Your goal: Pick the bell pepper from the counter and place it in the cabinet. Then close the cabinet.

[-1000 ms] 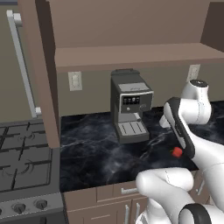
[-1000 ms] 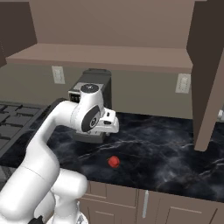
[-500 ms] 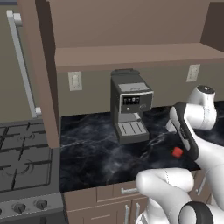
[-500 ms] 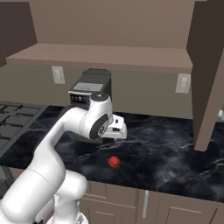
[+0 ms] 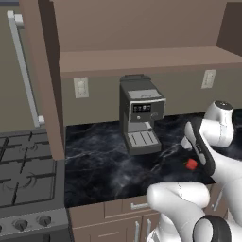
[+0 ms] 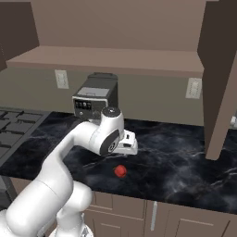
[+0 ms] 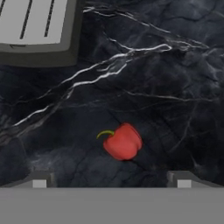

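Stove (image 5: 23,184) at far left of the coffee machine (image 5: 139,120): grey top, dark grates, round knobs along the front. Above, the cabinet (image 5: 142,59) stands open, brown wood, flat shelf board; a long silver bar handle on the fridge door at far left. Coffee machine is boxy, dark grey with a slatted silver drip tray, set on the counter (image 5: 99,165) (glossy black, white marble veins). Right of the machine and nearer the counter's front edge lies the bell pepper (image 7: 123,141), small, glossy red, rounded, curled green stem, on its side. Gripper (image 7: 111,180) hangs above it, fingers spread wide, the pepper lying below the two tips with nothing in their grasp.
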Motion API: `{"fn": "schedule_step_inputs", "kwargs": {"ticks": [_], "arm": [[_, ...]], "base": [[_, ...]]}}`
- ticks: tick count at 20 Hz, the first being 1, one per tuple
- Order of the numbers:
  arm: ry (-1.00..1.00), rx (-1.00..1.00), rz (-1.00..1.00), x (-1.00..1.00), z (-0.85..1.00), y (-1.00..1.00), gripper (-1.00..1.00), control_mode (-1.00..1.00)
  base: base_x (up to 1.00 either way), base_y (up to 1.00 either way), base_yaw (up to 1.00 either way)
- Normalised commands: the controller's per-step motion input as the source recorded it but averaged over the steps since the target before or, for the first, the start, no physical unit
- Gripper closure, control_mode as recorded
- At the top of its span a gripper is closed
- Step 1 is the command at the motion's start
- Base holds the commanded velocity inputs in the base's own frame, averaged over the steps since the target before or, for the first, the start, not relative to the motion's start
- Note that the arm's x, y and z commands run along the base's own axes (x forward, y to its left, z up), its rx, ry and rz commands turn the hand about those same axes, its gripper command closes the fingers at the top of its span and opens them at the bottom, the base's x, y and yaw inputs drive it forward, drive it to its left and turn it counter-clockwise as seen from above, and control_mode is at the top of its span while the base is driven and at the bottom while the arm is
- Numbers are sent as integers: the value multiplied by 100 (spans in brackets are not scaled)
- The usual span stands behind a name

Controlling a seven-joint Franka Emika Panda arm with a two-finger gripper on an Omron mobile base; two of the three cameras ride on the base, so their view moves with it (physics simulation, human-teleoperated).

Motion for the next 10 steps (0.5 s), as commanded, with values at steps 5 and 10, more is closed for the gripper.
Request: {"fn": "schedule_step_inputs", "kwargs": {"ticks": [5, 10], "arm": [[3, 1, 0, 0, -35, 0, -100, -100], [1, 1, 0, 0, -27, -1, -100, -100]], "base": [[0, 0, 0], [0, 0, 0]]}}
